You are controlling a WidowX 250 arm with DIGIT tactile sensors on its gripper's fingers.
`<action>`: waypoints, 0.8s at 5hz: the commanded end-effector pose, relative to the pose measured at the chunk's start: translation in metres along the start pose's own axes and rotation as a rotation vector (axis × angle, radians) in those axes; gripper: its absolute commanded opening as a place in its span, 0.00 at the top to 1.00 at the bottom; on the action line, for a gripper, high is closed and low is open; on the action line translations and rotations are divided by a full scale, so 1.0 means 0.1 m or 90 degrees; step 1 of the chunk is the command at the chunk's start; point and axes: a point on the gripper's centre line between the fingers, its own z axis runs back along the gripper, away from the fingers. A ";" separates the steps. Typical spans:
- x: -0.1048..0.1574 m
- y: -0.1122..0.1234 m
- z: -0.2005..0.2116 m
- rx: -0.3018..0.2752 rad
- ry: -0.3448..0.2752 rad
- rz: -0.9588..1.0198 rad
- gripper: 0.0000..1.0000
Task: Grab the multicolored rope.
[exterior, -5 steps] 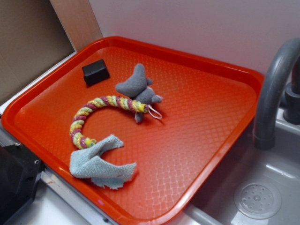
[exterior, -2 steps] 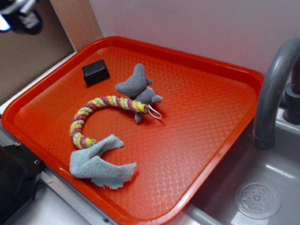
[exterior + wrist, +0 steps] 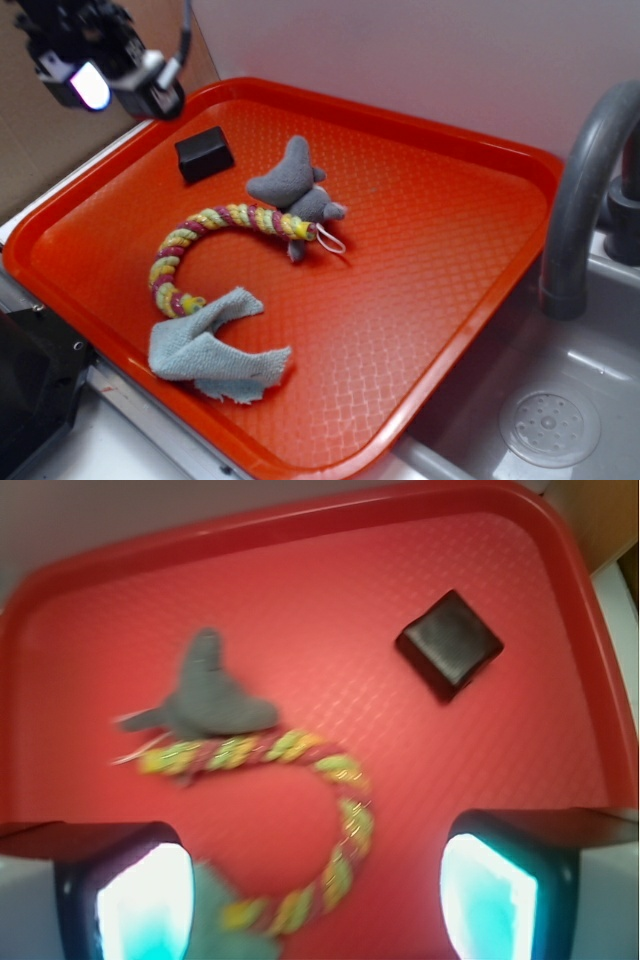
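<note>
The multicolored rope, braided in yellow, maroon and pale green, lies in a C shape on the orange tray. One end rests against a grey plush toy, the other by a light-blue rag. My gripper hangs high over the tray's far left corner, well apart from the rope. In the wrist view the gripper is open, with the rope seen far below between its glowing pads.
A black block sits near the tray's back left corner, well below the gripper. A grey faucet and sink stand to the right. A wall runs behind the tray.
The gripper has come into the exterior view at the top left and moved down and right toward the tray. The rope, toy and rag have not moved.
</note>
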 end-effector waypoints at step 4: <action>-0.04 0.11 -1.12 -0.024 0.114 -0.116 0.00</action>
